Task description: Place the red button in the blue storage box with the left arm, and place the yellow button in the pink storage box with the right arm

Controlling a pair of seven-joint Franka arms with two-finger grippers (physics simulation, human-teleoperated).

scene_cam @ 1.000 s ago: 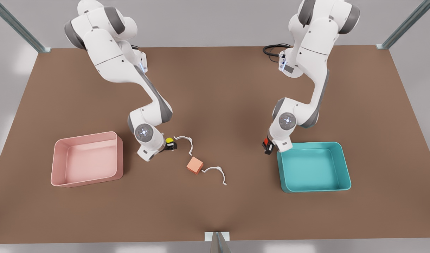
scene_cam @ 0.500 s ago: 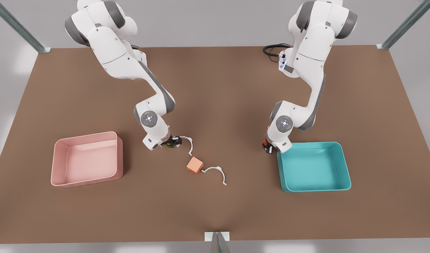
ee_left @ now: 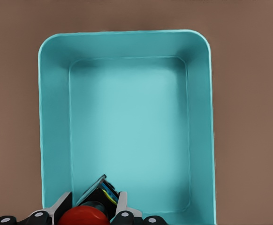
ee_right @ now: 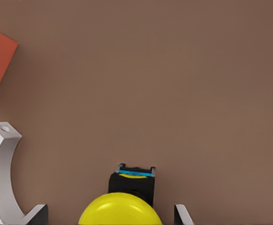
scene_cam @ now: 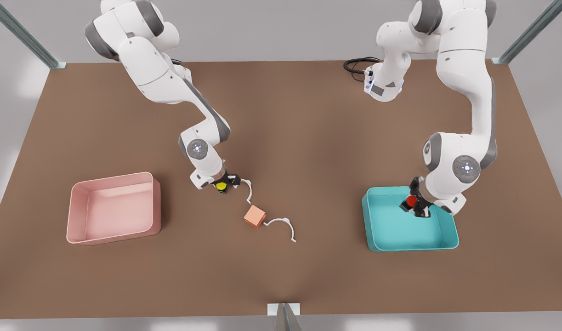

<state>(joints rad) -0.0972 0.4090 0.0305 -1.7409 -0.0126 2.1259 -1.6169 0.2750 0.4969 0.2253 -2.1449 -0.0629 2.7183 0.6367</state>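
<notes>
1. There was one red button (scene_cam: pixel 411 201), and the left gripper (scene_cam: pixel 416 208) held it between closed fingers above the inside of the blue storage box (scene_cam: pixel 450 230). In the left wrist view the red cap (ee_left: pixel 84 216) showed between the two fingers (ee_left: pixel 123 211), over the box floor near one short wall (ee_left: pixel 127 44).
2. There was one yellow button (scene_cam: pixel 221 186). The right gripper (scene_cam: pixel 224 184) was open around it, at the table (scene_cam: pixel 308 119), well apart from the pink storage box (scene_cam: pixel 78 230).
3. There were two storage boxes, one salmon cube (scene_cam: pixel 255 216) and two white curved brackets (scene_cam: pixel 247 186) (scene_cam: pixel 283 225) near the cube.
4. The left arm bent down at the front view's right, and the right arm reached down at the left.
</notes>
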